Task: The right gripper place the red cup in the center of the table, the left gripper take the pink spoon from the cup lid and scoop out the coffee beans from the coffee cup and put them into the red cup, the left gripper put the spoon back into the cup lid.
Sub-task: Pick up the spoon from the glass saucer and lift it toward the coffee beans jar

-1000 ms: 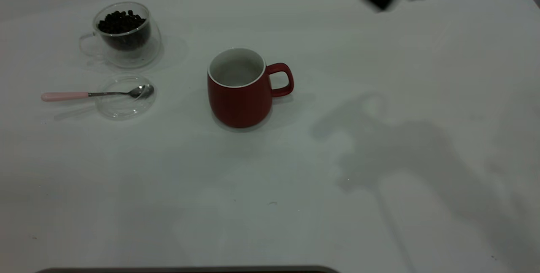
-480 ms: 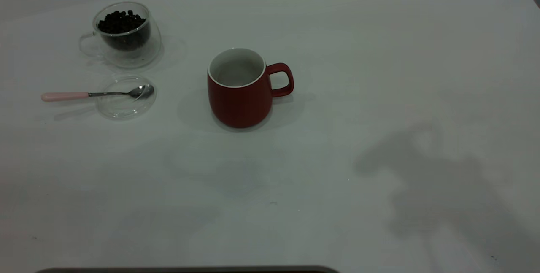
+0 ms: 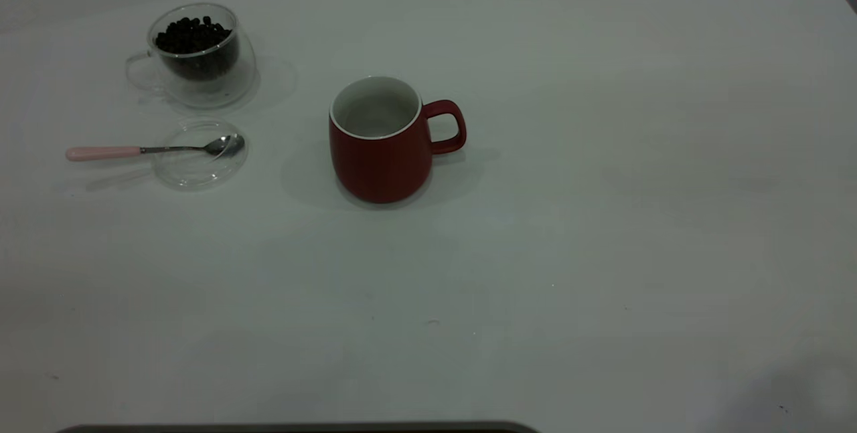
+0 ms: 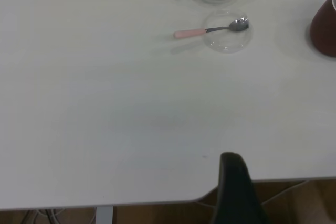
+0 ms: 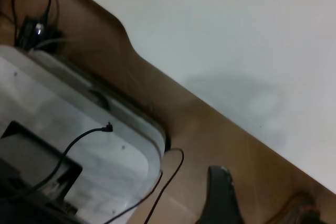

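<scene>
Neither claw shows in the exterior view. Only a black finger of the left claw [image 4: 237, 190] juts into its own wrist view, hanging past the desk's near edge, well apart from the spoon; whether it is open or closed I cannot tell, and nothing is seen in it. The right claw [image 5: 223, 198] is likewise one dark finger, hanging off the desk over the floor and cables, its opening not shown.

Outward from there, the red cup [image 3: 380, 140] stands upright near the middle of the desk [image 3: 602, 219], handle toward the right arm's side, apparently empty inside. So the placing step looks done, and fetching the spoon comes next.

The pink spoon [image 3: 154, 149] lies with its long axis running across the desk, roughly parallel to the far edge. Its metal bowl rests on the cup lid [image 3: 199, 164] and points toward the red cup, while the pink handle overhangs the lid on the outer, left-arm side. The coffee cup [image 3: 201, 55], with the coffee beans [image 3: 193, 33] heaped to its rim, stands just behind the lid.

The risk, I judge, lies in the grasp: the thin handle lies nearly flat, so a closing claw could tip the spoon or skid the glass lid. A careless scoop would spill beans.
</scene>
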`<state>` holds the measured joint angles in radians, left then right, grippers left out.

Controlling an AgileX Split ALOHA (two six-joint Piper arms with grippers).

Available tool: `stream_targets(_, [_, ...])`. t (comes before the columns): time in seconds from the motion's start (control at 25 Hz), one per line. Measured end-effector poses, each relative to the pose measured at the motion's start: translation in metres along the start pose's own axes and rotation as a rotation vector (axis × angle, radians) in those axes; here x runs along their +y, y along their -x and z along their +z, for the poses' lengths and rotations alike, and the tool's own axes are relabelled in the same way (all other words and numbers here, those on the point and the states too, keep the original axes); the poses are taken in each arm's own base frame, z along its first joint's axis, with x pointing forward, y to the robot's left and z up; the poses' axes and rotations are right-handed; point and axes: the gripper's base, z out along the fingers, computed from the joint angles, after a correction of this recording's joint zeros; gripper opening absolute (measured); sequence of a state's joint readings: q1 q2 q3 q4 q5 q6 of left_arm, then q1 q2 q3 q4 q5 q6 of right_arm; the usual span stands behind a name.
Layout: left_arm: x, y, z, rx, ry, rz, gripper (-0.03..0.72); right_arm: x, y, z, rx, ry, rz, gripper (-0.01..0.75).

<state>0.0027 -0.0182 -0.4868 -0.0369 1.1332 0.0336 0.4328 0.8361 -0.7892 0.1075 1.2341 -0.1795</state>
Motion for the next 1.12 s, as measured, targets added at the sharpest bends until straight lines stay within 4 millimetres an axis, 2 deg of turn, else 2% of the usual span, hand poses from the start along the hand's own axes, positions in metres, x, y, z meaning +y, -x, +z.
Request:
stream_targets(0.2, [0.000, 0.000, 0.000, 0.000, 0.000, 0.000, 0.517, -0.004, -0.042, -0.019, -0.151, -0.095, 0.100, 0.591])
stream_targets(0.48, [0.000, 0.000, 0.000, 0.000, 0.000, 0.001, 0.517, 0.002, -0.085, -0.024, -0.353, -0.231, 0.221, 0.591])
stream_targets(0.64, [0.000, 0.000, 0.000, 0.000, 0.000, 0.001, 0.517, 0.006, -0.100, -0.016, -0.446, -0.288, 0.264, 0.591])
stream_targets(0.92, [0.000, 0.000, 0.000, 0.000, 0.000, 0.001, 0.517, 0.011, -0.117, -0.002, -0.490, -0.333, 0.310, 0.591])
stream_targets(1.12, [0.000, 0.000, 0.000, 0.000, 0.000, 0.001, 0.517, 0.015, -0.123, -0.004, -0.544, -0.354, 0.307, 0.591])
